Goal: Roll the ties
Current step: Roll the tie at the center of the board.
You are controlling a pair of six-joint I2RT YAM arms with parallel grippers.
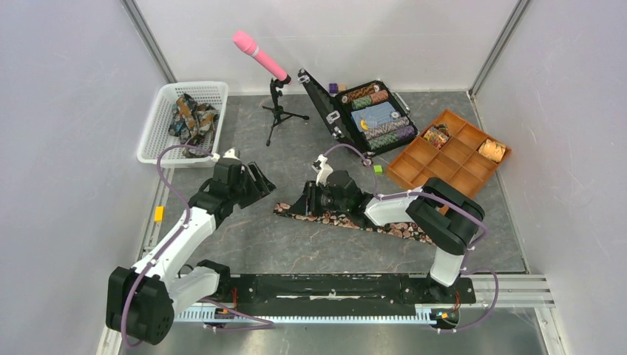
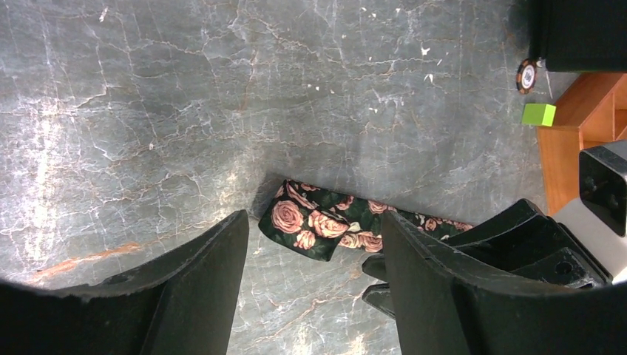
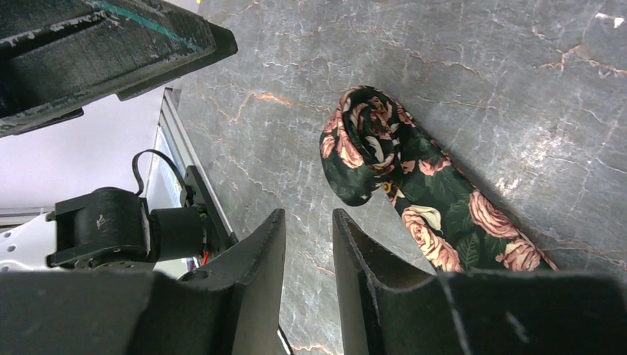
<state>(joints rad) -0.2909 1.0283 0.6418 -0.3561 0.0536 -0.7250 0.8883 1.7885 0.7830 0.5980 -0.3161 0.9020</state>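
Top external view
Rose-print tie (image 1: 333, 219): long strip flat on the marble-pattern table (image 1: 296, 248), running from centre towards the right, partly under the right arm.
Left gripper (image 1: 259, 181): above the table, just left of the strip's left end; no contact seen.
Right gripper (image 1: 307, 198): low over the strip's left end; jaw state not readable from here.
White basket (image 1: 159, 122): far left, holding a heap of unrolled ties (image 1: 192, 118).
Orange compartment tray (image 1: 451, 159): far right, with one coiled tie in a rear-left cell (image 1: 436, 135) and one tan coil in a right-hand cell (image 1: 492, 150).
Open chip case (image 1: 373, 118): rear centre, rows of striped chips inside.
Pink microphone (image 1: 260, 54): on a small tripod, rear centre-left.

Left wrist view
Left gripper (image 2: 314, 222): fingers spread wide, nothing between them.
Rose-print tie (image 2: 296, 218): end on the table beyond the fingertips, apart from both.
Green block (image 2: 538, 114): beside the tray corner, upper right.

Right wrist view
Right gripper (image 3: 307, 214): fingers close together with a narrow gap, bare table showing through it, nothing gripped.
Rose-print tie (image 3: 384, 159): end curled over into a loose first turn, just right of the right-hand finger; rest of the strip passing behind that finger.
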